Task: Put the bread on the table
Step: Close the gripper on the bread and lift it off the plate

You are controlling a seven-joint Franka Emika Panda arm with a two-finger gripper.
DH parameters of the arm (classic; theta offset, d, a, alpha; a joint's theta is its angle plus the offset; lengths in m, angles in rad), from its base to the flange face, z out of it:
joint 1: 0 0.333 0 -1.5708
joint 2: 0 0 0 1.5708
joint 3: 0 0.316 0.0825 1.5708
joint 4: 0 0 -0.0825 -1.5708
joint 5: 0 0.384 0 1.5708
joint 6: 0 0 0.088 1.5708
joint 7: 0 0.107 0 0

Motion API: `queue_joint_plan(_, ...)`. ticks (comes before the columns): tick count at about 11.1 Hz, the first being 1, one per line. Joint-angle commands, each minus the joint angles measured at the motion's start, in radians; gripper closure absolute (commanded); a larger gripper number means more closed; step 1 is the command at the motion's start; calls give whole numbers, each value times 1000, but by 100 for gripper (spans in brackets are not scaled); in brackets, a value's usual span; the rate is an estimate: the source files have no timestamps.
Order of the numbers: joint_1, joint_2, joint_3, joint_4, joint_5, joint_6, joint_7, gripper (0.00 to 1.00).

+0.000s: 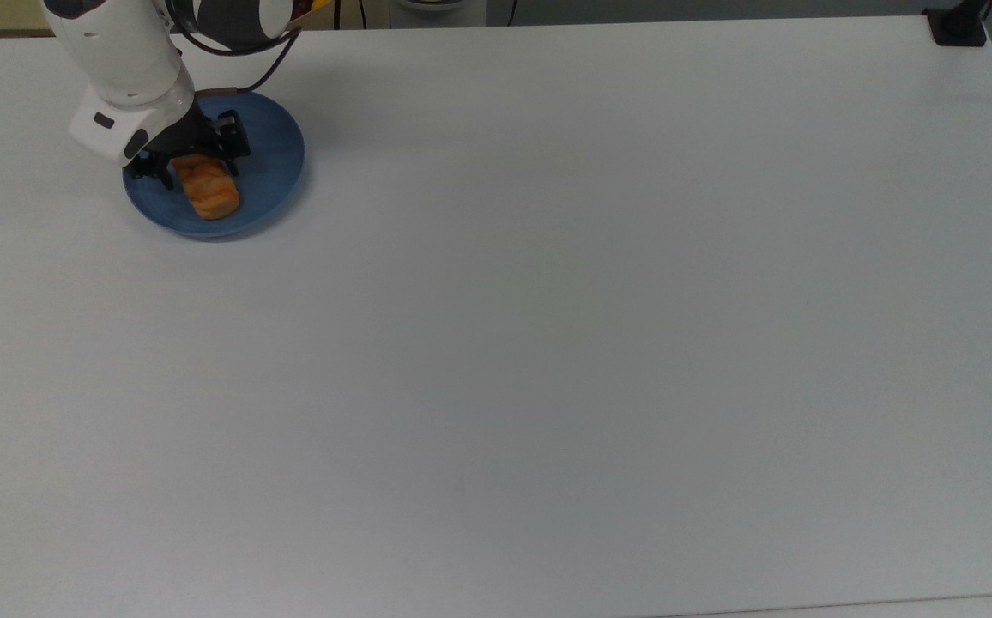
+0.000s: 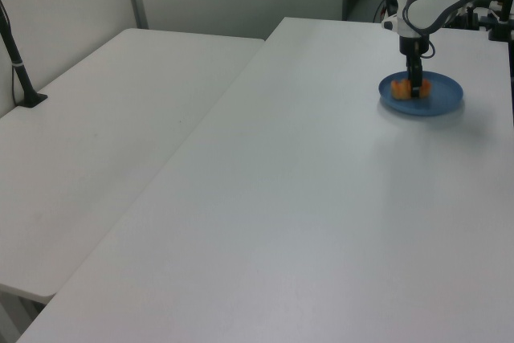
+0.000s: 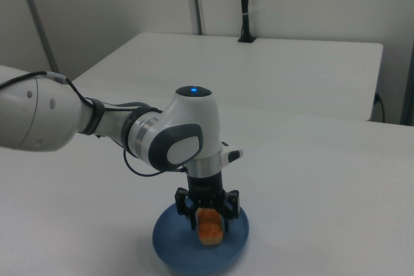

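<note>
The bread (image 1: 209,194), a small golden-orange loaf, lies on a round blue plate (image 1: 275,163) near the top view's upper left corner of the white table (image 1: 547,300). My gripper (image 1: 194,165) is down over the loaf's upper end, open, with one finger on each side of it. In the right view the gripper (image 3: 210,219) straddles the bread (image 3: 210,231) above the plate (image 3: 184,250), and the fingers (image 3: 192,214) stand beside the loaf. In the left view the gripper (image 2: 415,91) hides the middle of the bread (image 2: 400,86) on the plate (image 2: 442,100).
A black post base (image 1: 958,26) sits at the top view's upper right corner of the table. A second white table (image 2: 104,118) with a black post (image 2: 18,66) adjoins along the left view's left. The white arm (image 3: 97,124) reaches in from the right view's left.
</note>
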Motion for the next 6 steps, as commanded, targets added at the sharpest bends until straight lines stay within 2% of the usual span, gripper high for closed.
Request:
queue_joint_plan(1, 8, -6, -4, -5, -12, 14, -3, 42)
queue_joint_plan(2, 8, -6, -4, -5, -12, 13, -2, 50)
queue_joint_plan(6, 19, -15, -4, -3, -12, 4, 32, 71)
